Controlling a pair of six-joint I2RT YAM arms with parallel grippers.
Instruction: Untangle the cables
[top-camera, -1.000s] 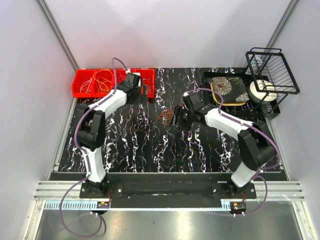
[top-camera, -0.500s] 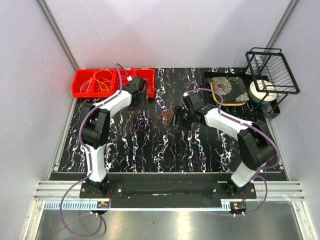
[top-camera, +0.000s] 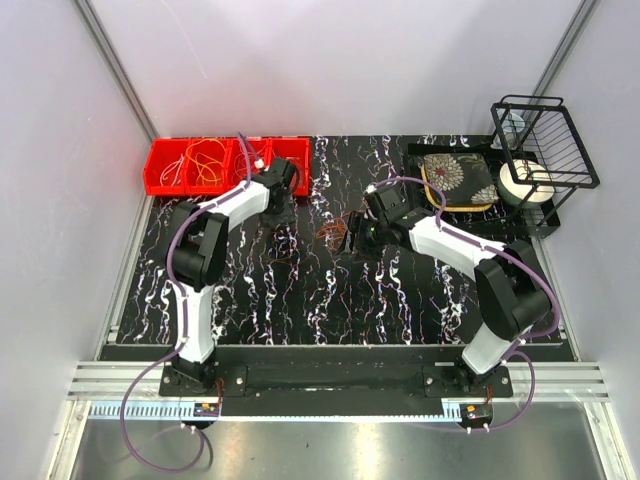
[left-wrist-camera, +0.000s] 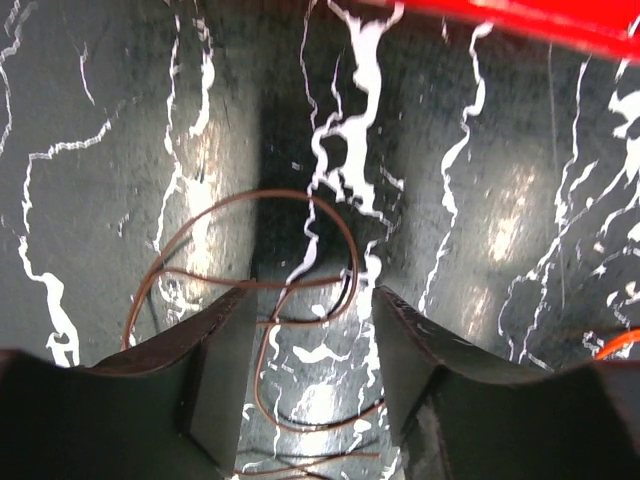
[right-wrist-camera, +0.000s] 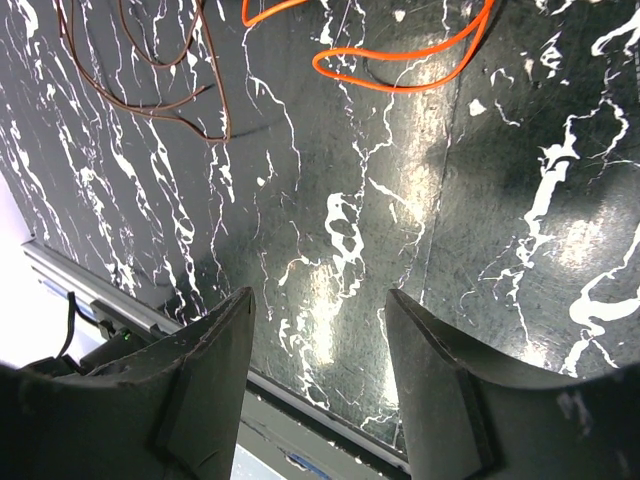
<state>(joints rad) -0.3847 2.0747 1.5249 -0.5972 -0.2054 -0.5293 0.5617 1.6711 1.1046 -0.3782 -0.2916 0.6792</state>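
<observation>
Between the parted fingers of our left claw (left-wrist-camera: 312, 335) we see a brown cable (left-wrist-camera: 285, 191) looped on the black, white-veined surface (left-wrist-camera: 520, 200). It lies close to the red bins (top-camera: 160, 183), which hold more cables (top-camera: 205, 160). Our right claw (right-wrist-camera: 320, 330), also spread apart and empty, hangs mid-surface near an orange cable (right-wrist-camera: 400, 84) and a brown wire (right-wrist-camera: 150, 108). Pale walls (top-camera: 350, 60) enclose everything, and a wire rack (top-camera: 548, 140) stands far right.

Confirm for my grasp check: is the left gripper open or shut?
Open: the left gripper shows its fingers apart, with the brown cable lying loose on the table between them.
</observation>
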